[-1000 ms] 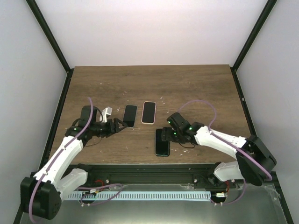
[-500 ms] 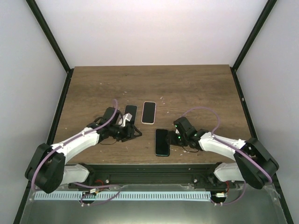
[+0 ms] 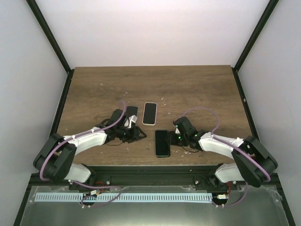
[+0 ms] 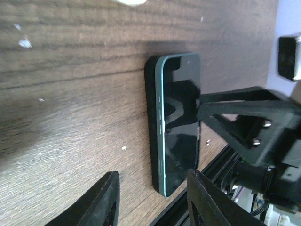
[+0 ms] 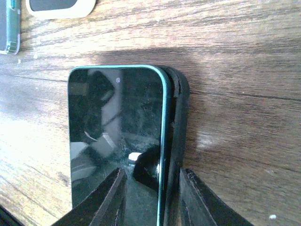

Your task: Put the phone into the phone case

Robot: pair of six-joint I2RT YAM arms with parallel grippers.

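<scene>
The dark phone with a teal rim lies screen up on the black phone case near the table's front edge. In the right wrist view the phone fills the middle, with the case wall showing along its right side. My right gripper is low at that side. Its jaws stand narrowly apart, one finger over the screen and the other outside the case wall. My left gripper is just left of the phone. It is open, with the phone's end in line with the gap, apart from both fingers.
A second dark phone and a white-cased phone lie side by side behind the left gripper. The black front rail runs close below the phone. The right arm's black links stand just beyond the phone in the left wrist view.
My left arm has swung right, from beside the second dark phone up to the task phone, its jaws narrowing. My right gripper has dropped onto the phone's right edge and narrowed.
</scene>
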